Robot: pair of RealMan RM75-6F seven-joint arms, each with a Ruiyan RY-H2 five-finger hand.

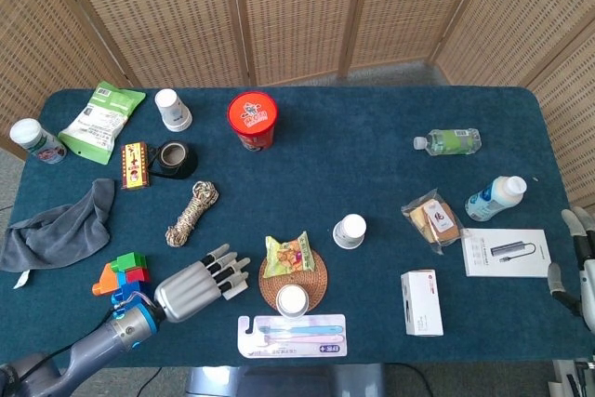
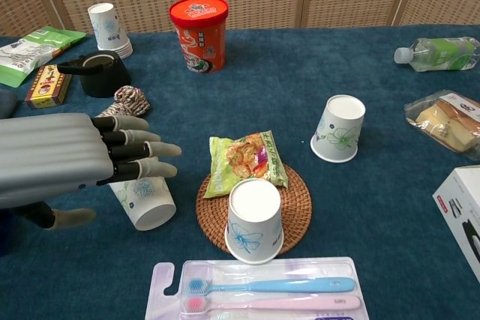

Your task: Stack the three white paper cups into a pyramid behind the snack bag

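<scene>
One white paper cup (image 2: 148, 199) lies tilted on the blue cloth, left of the snack bag (image 2: 244, 159). My left hand (image 2: 75, 159) hovers over this cup with fingers stretched and apart, thumb (image 2: 61, 219) low beside it, holding nothing. In the head view the left hand (image 1: 200, 284) hides most of that cup. A second cup (image 2: 255, 219) stands upside down on a wicker coaster (image 2: 296, 200) just in front of the bag. A third cup (image 2: 339, 129) stands upside down to the right. My right hand (image 1: 578, 262) shows at the table's right edge, empty.
A red noodle tub (image 2: 199, 33), a cup stack (image 2: 109, 29), a black tape roll (image 2: 97, 73) and a rope coil (image 2: 124, 103) lie behind. A toothbrush pack (image 2: 262, 294) lies in front of the coaster. A white box (image 2: 461, 211) and a bottle (image 2: 439, 52) are at the right.
</scene>
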